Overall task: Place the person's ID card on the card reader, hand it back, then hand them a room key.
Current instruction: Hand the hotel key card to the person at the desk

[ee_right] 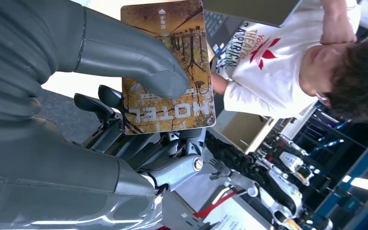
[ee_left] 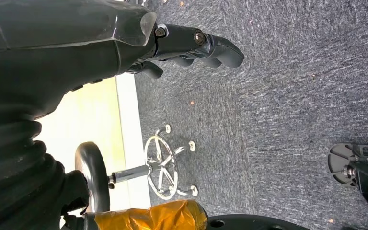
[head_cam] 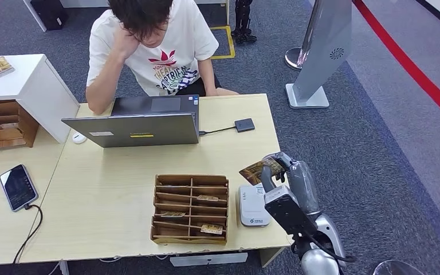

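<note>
My right hand (head_cam: 278, 166) hovers above the table's right edge and pinches a brown hotel room key card (head_cam: 256, 170) between thumb and fingers. The right wrist view shows the card (ee_right: 172, 72) close up, with tree artwork and the word HOTEL, the thumb (ee_right: 139, 62) pressed on its face. A white card reader (head_cam: 253, 205) lies on the table just below the hand. The person (head_cam: 152, 46) sits across the table, head resting on one hand. My left hand (ee_left: 191, 45) hangs over the carpet, fingers open and holding nothing.
A wooden card organiser (head_cam: 191, 209) with several cards stands left of the reader. An open laptop (head_cam: 140, 121) and a small black box (head_cam: 244, 124) on a cable sit further back. A phone (head_cam: 17, 186) lies on the left table. A wooden rack (head_cam: 0, 123) stands far left.
</note>
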Controlling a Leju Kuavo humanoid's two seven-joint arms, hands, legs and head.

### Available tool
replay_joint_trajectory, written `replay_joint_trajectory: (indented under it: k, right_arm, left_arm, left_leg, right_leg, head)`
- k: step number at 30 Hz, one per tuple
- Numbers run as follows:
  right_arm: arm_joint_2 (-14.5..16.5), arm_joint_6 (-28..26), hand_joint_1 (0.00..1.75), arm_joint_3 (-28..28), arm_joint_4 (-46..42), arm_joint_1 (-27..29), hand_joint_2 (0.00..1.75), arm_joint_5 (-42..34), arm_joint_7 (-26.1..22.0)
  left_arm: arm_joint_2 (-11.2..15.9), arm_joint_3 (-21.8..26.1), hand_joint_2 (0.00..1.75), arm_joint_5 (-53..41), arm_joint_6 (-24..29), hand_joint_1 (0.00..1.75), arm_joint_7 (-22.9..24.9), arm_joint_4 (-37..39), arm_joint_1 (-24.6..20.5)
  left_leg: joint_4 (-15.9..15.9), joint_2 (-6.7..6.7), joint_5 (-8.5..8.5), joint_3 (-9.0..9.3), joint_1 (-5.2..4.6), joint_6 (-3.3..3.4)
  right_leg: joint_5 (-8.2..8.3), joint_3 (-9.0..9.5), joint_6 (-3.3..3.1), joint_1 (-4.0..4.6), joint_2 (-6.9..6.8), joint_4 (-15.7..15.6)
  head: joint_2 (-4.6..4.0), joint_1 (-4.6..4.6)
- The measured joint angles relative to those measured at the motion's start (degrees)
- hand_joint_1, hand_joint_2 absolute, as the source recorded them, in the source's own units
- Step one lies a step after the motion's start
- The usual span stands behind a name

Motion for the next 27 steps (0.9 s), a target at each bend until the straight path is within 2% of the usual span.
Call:
replay_joint_trajectory:
  k: [11, 16, 22, 27]
  right_arm:
    - [-0.02, -0.15, 1.75, 1.84, -1.46, -0.48, 1.75, 0.21, -0.54]
    - [-0.10, 1.47, 1.75, 2.97, -1.09, -2.08, 1.75, 0.22, -0.43]
    - [0.10, 5.04, 1.75, 6.47, 2.86, -9.69, 1.75, -0.07, 1.03]
    - [2.07, 6.08, 1.75, 9.24, 7.25, -17.71, 1.75, -1.01, 3.08]
  left_arm:
    - [-0.09, 0.04, 1.75, -0.68, -0.08, 0.00, -0.37, -0.16, -0.02]
    - [-0.07, 0.04, 1.75, -1.34, -0.14, 0.00, -0.37, -0.16, -0.06]
    - [0.06, -0.12, 1.75, -3.10, -0.33, 0.00, -0.38, -0.16, -0.30]
    - [0.20, -0.75, 1.75, -4.47, -0.37, 0.00, -0.47, -0.16, -0.67]
  left_leg:
    - [0.00, -0.01, 0.00, -0.01, 0.00, 0.00]
    - [-0.01, 0.01, 0.00, -0.03, 0.00, 0.00]
    - [-0.01, 0.02, 0.09, -0.03, 0.01, -0.01]
    - [-0.01, 0.00, 0.15, -0.03, 0.01, -0.04]
  right_leg:
    - [0.00, 0.00, 0.00, 0.00, 0.00, 0.00]
    - [0.00, 0.00, 0.00, 0.00, 0.01, 0.00]
    - [0.06, 0.00, -0.01, 0.01, 0.02, 0.02]
    - [0.08, -0.01, -0.02, 0.01, 0.01, 0.04]
  head:
    - [0.00, -0.01]
    - [0.00, 0.00]
    - [0.00, -0.01]
    - [0.00, 0.00]
